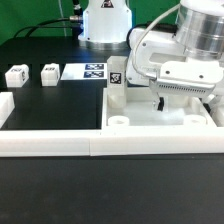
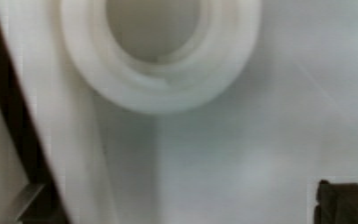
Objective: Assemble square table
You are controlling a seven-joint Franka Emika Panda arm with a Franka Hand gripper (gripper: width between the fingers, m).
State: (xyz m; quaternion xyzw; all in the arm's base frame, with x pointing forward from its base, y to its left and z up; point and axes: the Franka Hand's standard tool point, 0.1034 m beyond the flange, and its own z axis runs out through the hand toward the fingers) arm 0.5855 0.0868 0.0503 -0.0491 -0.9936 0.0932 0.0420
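Square table slab [image 1: 145,112] right under gripper [image 1: 172,106], corner hole [image 2: 158,40] v. near.

I'm seeing the large white square plastic slab [image 1: 140,113] looking smooth and softly sheened. The short white plastic block legs [image 1: 17,76] are looking matt, and the black tabletop [image 1: 50,112] is showing a dull, even finish.
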